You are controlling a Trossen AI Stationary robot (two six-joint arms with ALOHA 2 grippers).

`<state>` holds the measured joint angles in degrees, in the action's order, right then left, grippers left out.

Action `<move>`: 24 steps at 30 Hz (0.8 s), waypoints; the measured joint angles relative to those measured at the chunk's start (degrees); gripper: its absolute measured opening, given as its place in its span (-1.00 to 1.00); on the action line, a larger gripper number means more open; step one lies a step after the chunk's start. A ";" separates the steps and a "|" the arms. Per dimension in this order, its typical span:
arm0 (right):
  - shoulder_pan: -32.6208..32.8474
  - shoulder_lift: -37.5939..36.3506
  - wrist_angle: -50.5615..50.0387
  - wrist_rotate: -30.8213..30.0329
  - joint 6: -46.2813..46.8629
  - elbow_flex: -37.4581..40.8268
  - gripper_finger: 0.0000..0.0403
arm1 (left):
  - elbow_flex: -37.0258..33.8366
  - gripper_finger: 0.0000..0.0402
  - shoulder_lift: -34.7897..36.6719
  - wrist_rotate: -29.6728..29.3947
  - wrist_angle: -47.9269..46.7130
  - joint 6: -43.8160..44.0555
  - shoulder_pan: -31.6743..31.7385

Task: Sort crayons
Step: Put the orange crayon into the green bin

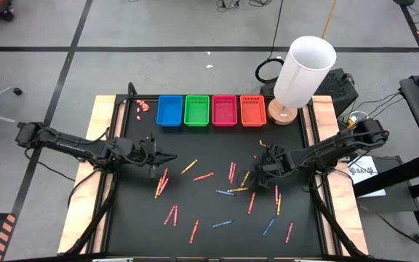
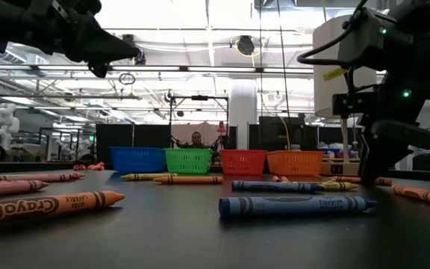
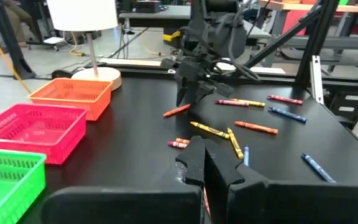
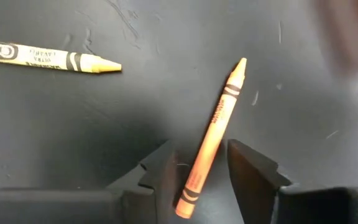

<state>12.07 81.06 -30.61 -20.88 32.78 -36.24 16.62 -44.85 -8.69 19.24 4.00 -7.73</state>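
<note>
Fingers of right gripper [image 4: 201,171] apart, low over desk [image 4: 55,124], orange crayon [image 4: 213,134] lying between them, not yet pinched. Crayon long axis runs forward between fingers, a little slanted, tip pointing away from wrist. Yellow crayon [image 4: 45,57] farther off, to one side. Left gripper [image 1: 158,156] waits above left edge of scatter, fingers together, empty. Baskets [image 1: 211,110] along far edge.

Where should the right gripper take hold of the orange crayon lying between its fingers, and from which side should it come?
Probably on the lower half of the orange crayon, from straight above. It lies flat on the table, thin and tilted, and the right gripper already has an open finger on each long side. Closing across the wrapped shaft, not the pointed tip, looks safest.
</note>
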 joint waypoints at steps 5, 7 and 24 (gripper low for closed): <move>-0.82 1.76 0.93 2.75 1.66 -0.16 -0.52 | 0.02 -1.00 -0.43 0.09 0.05 -0.21 -0.98; -0.81 2.17 1.20 3.23 2.34 -0.16 -0.61 | 0.02 -1.00 -0.43 0.09 0.10 -0.21 -1.29; -0.39 -0.65 4.59 4.85 1.02 0.23 -0.99 | 0.02 -1.00 -0.43 0.09 0.00 0.03 -4.08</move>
<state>11.68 80.40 -26.02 -16.02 33.80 -36.01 16.64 -45.28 -8.60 19.25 4.03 -11.81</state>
